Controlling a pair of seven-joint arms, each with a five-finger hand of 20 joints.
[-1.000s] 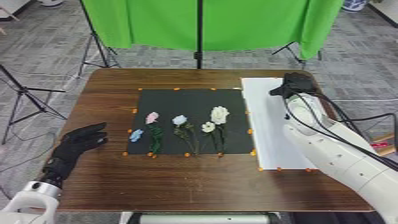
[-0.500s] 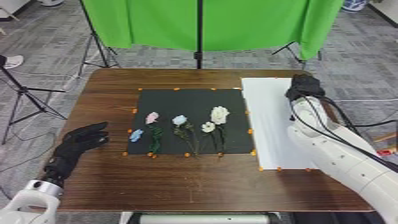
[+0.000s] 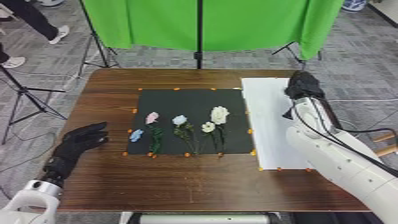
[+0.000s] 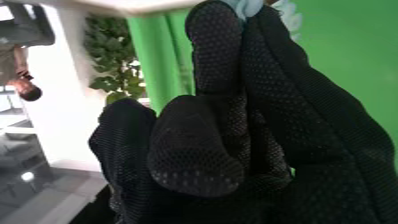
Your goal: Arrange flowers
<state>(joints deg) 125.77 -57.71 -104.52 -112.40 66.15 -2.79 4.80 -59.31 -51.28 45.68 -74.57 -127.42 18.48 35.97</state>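
On the black mat (image 3: 191,97) lie a pink flower (image 3: 152,117), a small blue flower (image 3: 136,135), a light blue flower (image 3: 179,120), a large white flower (image 3: 219,114) and a smaller white one (image 3: 208,127). The right hand (image 3: 304,85) is over the far right of the table, by the white sheet's far corner. In the right wrist view, that hand (image 4: 209,145) pinches a pale blue flower (image 4: 290,17), mostly hidden behind the fingertips. Left of the mat, the left hand (image 3: 82,139) rests with its fingers relaxed and holds nothing.
A long white sheet (image 3: 274,135) lies right of the mat, partly under the right arm. Orange markers line the edges of mat and sheet. Beyond the table's far edge hang a green cloth (image 3: 151,25) and its black stand (image 3: 199,30).
The right hand has shifted slightly right and turned, from angling leftward to pointing toward the table's far edge. The left hand and the flowers on the mat have stayed put.
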